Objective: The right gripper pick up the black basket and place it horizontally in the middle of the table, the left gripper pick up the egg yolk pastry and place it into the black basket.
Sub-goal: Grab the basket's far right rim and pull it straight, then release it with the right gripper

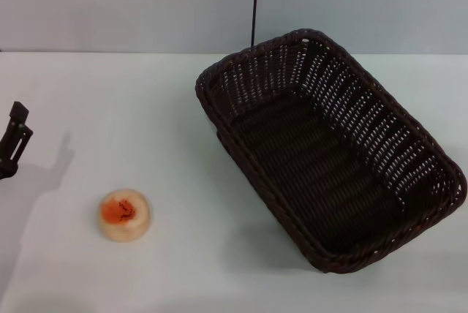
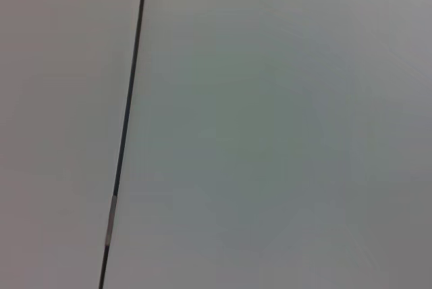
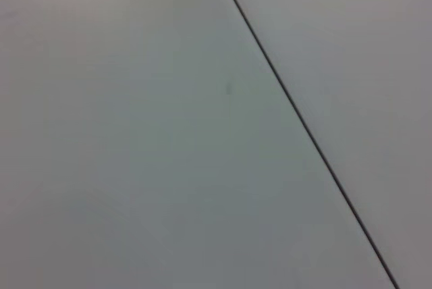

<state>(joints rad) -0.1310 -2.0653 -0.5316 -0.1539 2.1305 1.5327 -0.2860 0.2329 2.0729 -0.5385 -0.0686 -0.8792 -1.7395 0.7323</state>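
Observation:
The black basket (image 1: 329,148) is a large dark woven basket lying at a slant on the right half of the white table (image 1: 183,167), one corner toward the back wall and one toward the front right. It is empty. The egg yolk pastry (image 1: 125,215), a small cream dome with an orange-red centre, sits on the table at the front left, well apart from the basket. My left gripper (image 1: 14,141) shows only as a black piece at the far left edge, above and left of the pastry. My right gripper is out of view.
A grey wall runs behind the table, with a thin dark vertical seam (image 1: 255,2) above the basket's far corner. Both wrist views show only a plain grey surface with one dark line (image 2: 125,134), which also crosses the right wrist view (image 3: 304,127).

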